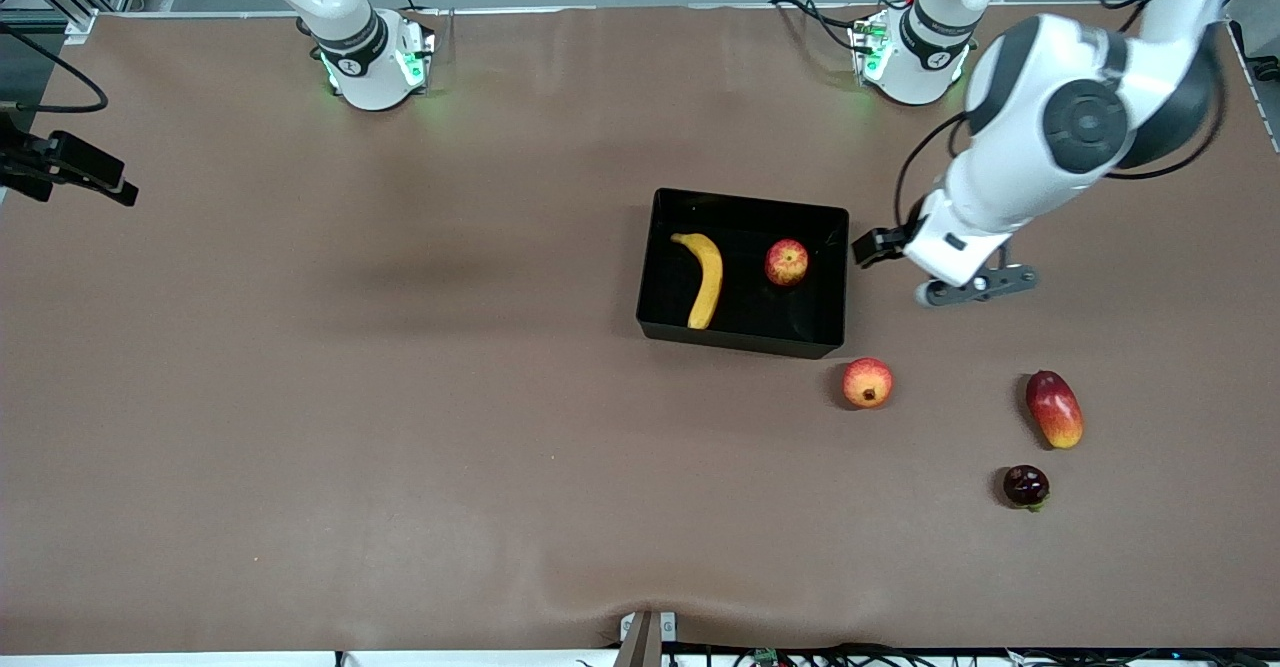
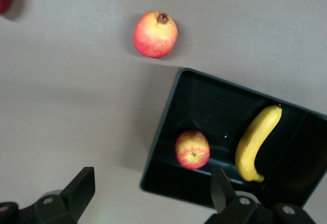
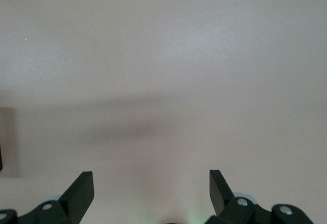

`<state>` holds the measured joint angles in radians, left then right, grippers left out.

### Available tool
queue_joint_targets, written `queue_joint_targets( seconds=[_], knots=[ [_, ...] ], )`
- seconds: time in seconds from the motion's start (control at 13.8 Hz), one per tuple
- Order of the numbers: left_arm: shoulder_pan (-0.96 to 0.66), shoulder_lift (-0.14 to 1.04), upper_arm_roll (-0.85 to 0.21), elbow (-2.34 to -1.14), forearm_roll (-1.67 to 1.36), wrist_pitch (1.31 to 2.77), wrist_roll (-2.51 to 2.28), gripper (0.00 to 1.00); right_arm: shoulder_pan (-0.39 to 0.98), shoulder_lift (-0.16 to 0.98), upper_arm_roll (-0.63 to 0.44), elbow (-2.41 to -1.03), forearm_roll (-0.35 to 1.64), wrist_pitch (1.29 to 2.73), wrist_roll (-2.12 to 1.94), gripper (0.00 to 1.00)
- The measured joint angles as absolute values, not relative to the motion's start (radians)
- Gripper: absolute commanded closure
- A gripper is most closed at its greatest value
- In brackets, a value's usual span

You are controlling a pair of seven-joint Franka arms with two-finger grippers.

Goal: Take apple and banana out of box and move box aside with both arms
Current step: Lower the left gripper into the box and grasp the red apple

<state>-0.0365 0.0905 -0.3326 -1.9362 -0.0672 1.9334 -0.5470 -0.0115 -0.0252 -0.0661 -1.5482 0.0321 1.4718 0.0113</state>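
The black box (image 1: 742, 329) sits mid-table, toward the left arm's end. Inside it lie the yellow banana (image 1: 703, 279) and the small red apple (image 1: 787, 262) with yellow patches, apart from each other. My left gripper (image 1: 880, 245) hangs just outside the box wall at the left arm's end. In the left wrist view the left gripper (image 2: 153, 193) is open and holds nothing, with the box (image 2: 168, 127), apple (image 2: 192, 149) and banana (image 2: 255, 142) below it. My right gripper (image 3: 152, 191) is open over bare table. The front view shows the right arm's base (image 1: 370, 57), part of its upper arm and its gripper.
A round orange-red fruit (image 1: 867, 383) lies just nearer the camera than the box corner. A red-yellow mango (image 1: 1054, 408) and a small dark red fruit (image 1: 1026, 486) lie toward the left arm's end. My black right gripper (image 1: 70, 167) juts in at the right arm's end.
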Motion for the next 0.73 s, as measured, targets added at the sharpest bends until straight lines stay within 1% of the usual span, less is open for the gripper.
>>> queue_joint_targets(
  seconds=[0.15, 0.36, 0.73],
  knots=[
    [-0.037, 0.094, -0.369, -2.000, -0.067, 2.013, -0.619, 0.00, -0.011, -0.025, -0.066, -1.549, 0.032, 1.472, 0.011, 0.00],
    [-0.042, 0.107, -0.418, -2.066, -0.067, 2.096, -0.736, 0.00, -0.011, -0.025, -0.066, -1.550, 0.032, 1.472, 0.011, 0.00],
    [-0.109, 0.180, -0.438, -2.130, -0.067, 2.221, -0.871, 0.00, -0.012, -0.025, -0.066, -1.552, 0.032, 1.472, 0.011, 0.00]
  ],
)
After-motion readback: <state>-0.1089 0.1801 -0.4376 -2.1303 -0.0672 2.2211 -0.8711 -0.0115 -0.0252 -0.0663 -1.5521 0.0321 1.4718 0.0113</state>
